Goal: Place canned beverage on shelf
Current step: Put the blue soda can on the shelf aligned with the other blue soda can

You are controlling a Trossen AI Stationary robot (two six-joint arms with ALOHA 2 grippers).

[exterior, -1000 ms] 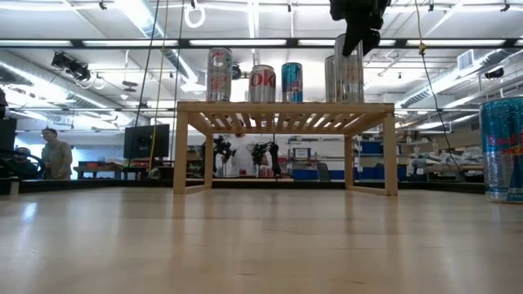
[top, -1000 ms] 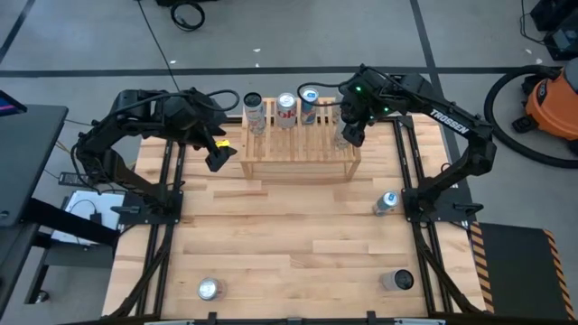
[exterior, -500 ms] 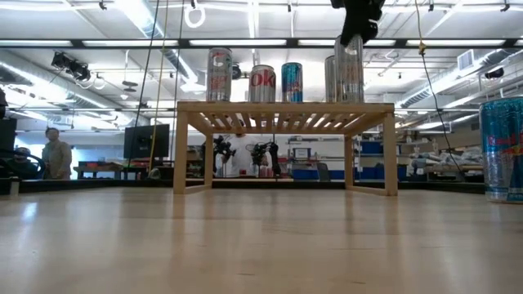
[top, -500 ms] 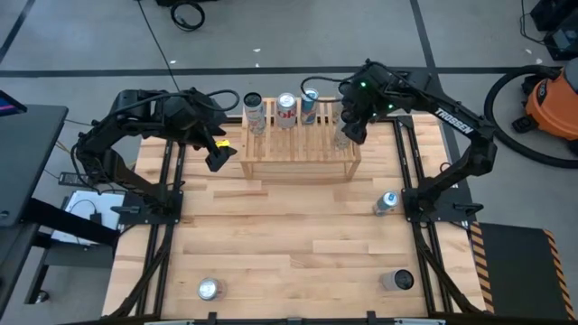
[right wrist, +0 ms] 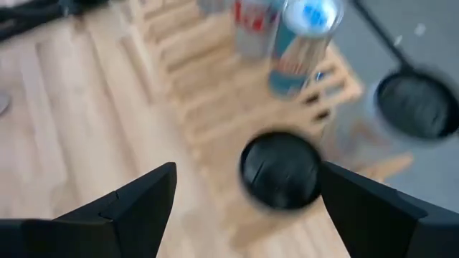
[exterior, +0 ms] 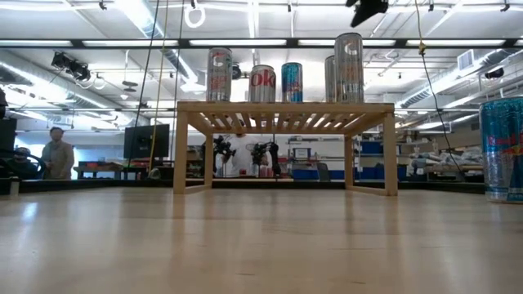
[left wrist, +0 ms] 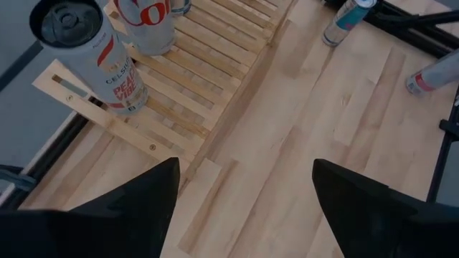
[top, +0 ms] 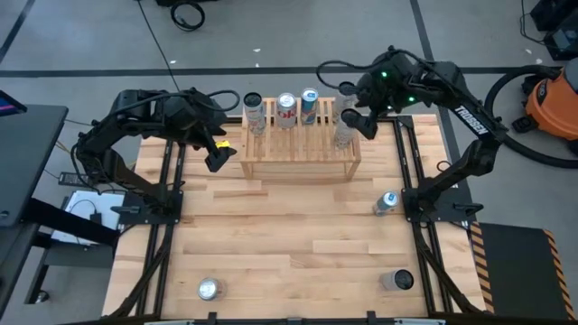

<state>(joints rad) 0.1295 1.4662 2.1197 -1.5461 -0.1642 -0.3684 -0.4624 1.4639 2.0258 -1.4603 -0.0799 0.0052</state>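
Observation:
The light wooden shelf (top: 298,152) stands at the table's far middle, with several cans upright on its slatted top. The can at the shelf's right end is a silver one with a dark top (top: 343,136) (exterior: 349,69) (right wrist: 280,170). My right gripper (top: 356,120) (right wrist: 247,208) hangs open above and just right of that can, clear of it; only its tip shows at the top of the low view (exterior: 365,10). My left gripper (top: 217,159) (left wrist: 244,208) waits open off the shelf's left end, holding nothing.
Loose cans stand on the table: one near the right arm's base (top: 386,202), one at the near right (top: 397,281), one at the near left (top: 209,289). A blue can (exterior: 502,147) stands large at the low view's right. The table's middle is bare wood.
My right gripper has risen from around the top of the silver can at the shelf's right end and drawn back toward the table's right edge, still open. The can stays upright on the shelf.

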